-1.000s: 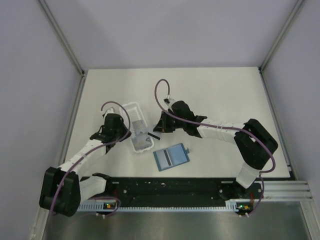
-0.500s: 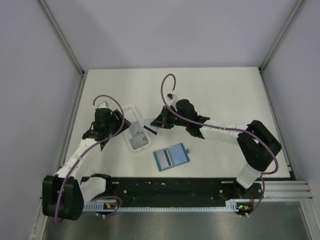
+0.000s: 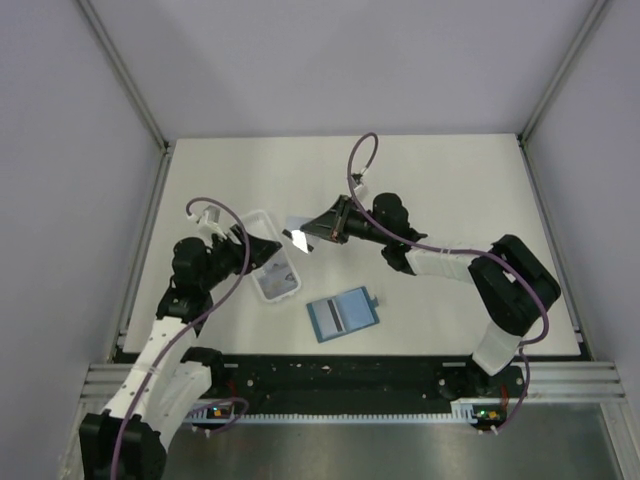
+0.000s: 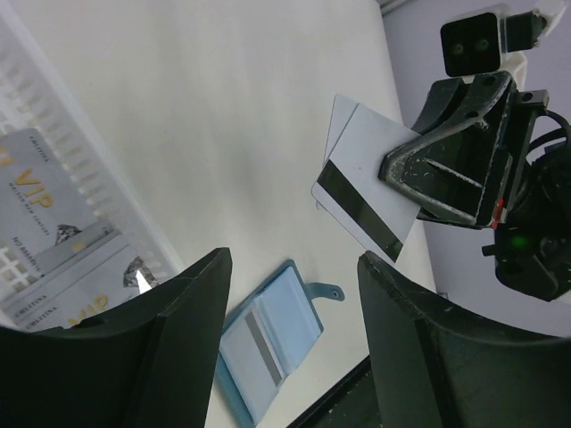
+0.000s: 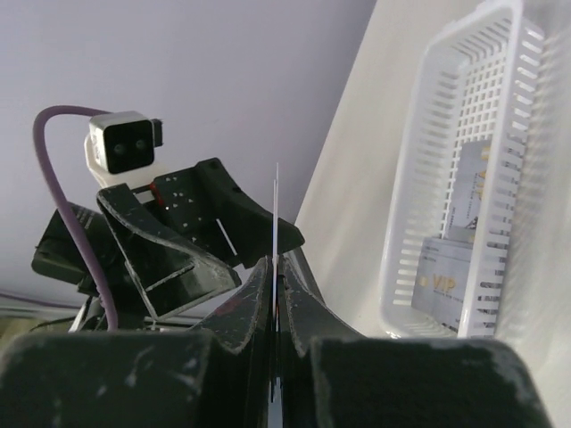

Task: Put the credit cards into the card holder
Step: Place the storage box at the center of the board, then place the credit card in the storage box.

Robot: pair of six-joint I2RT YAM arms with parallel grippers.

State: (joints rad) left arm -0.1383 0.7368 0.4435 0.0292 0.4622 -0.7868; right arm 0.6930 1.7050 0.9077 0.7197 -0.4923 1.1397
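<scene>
Right gripper (image 3: pixel 314 232), jaws closed on a credit card (image 4: pixel 360 181) by one edge, likely light, stiff, slick; left gripper (image 4: pixel 293 260), jaws wide, empty.

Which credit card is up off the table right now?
The black-striped card pinched in the right gripper, held in the air; the other cards, printed VIP, lie flat in the white basket.

A credit card (image 4: pixel 361 192) juts past the tips of the right gripper (image 3: pixel 316 233), pinched between its fingers above the table (image 3: pixel 450 200). Seen between the spread fingers of the left gripper (image 4: pixel 293 259), the card holder (image 3: pixel 343 314) lies flat on the table. Outside one finger sits the tray (image 3: pixel 258 214), with more credit cards (image 4: pixel 45 223) in it.
</scene>
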